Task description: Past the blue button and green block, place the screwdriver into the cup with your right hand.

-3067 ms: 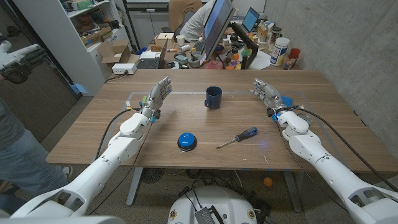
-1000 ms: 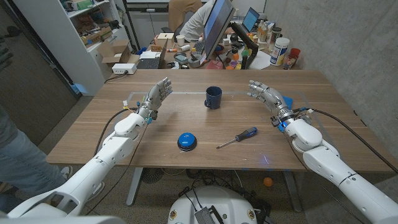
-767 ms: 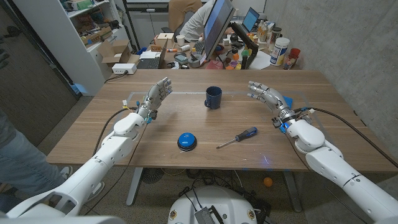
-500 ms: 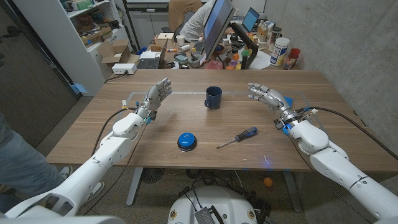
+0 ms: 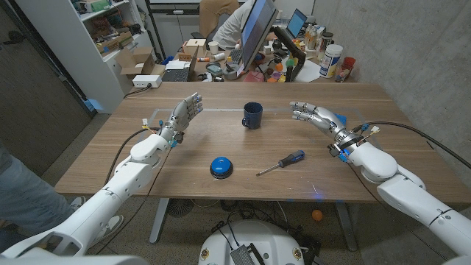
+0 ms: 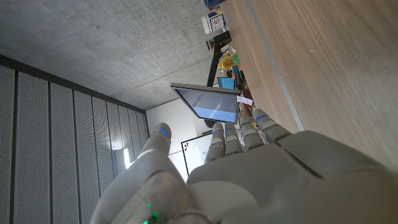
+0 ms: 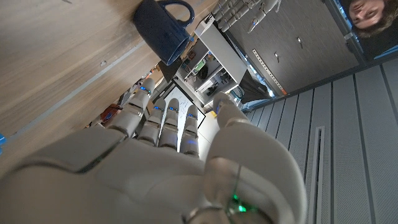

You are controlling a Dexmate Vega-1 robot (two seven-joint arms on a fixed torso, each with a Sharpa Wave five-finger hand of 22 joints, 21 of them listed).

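since the earlier frames, right hand point(image 5: 315, 115) has swung in toward the cup point(image 5: 252, 115), fingers spread, holding nothing. left hand point(image 5: 183, 115) fingers together, empty. screwdriver point(image 5: 281, 163) lies on table point(image 5: 221, 140) right of blue button point(image 5: 221, 166). cup handle in plain view.

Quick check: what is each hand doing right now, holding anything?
Left hand: open, holding nothing.
Right hand: open, holding nothing; the blue-handled screwdriver lies on the wooden table.
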